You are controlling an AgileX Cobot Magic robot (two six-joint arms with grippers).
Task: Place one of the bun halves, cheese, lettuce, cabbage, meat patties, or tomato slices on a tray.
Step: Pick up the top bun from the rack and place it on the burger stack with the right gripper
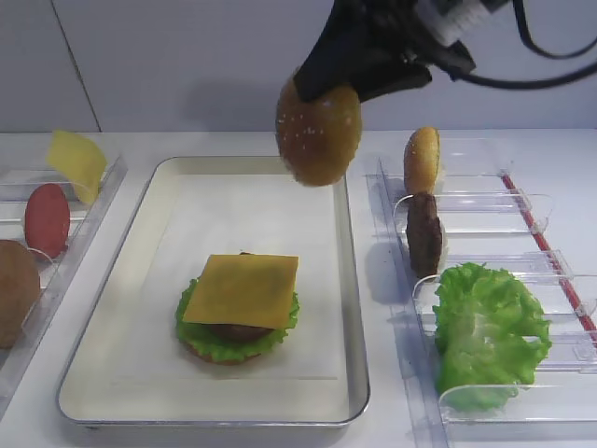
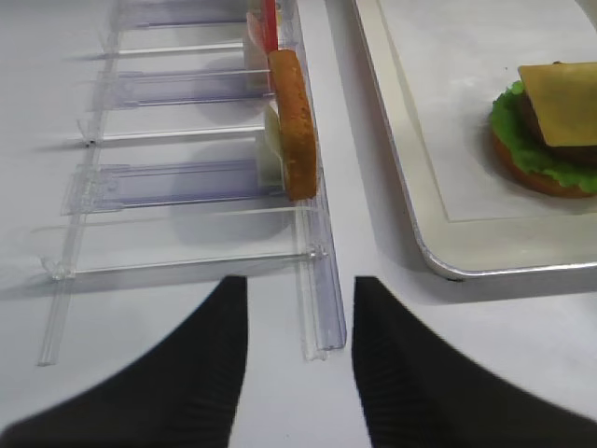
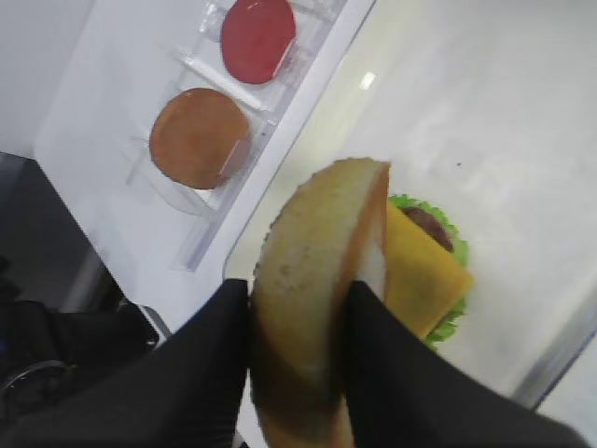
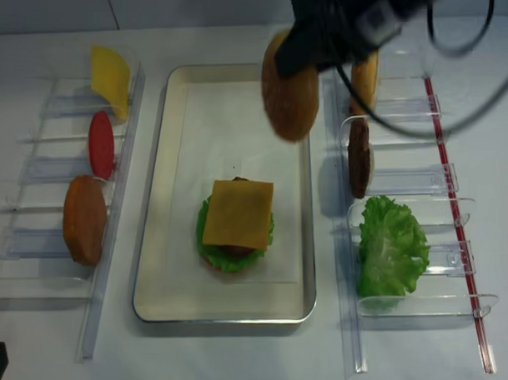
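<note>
Near edge of the desk (image 1: 392, 425): the left hand (image 2: 298, 373), fingers spread, nothing between them, low over the desk just before the near end of the left rack (image 2: 187, 177). That rack holds, near to far, a darker round bun (image 4: 84, 219), a tomato slice (image 4: 100, 145) and a cheese slice (image 4: 110, 77), all on edge.

Centre: the tray (image 1: 121, 369), with a stack toward its near end: bun base, lettuce leaf (image 1: 201, 336), meat patty, and a square cheese slice on top (image 1: 242, 289).

Right rack (image 1: 550, 271): loose lettuce (image 1: 487, 336) nearest, then an upright patty (image 1: 424, 233), then an upright bun half (image 1: 422, 161).

Far end of the tray: the right hand (image 3: 297, 317), pressed onto a sesame bun top (image 1: 319, 135) and pinching it edge-on. The bun top hangs in the air above the tray's far right part, clear of the stack.
</note>
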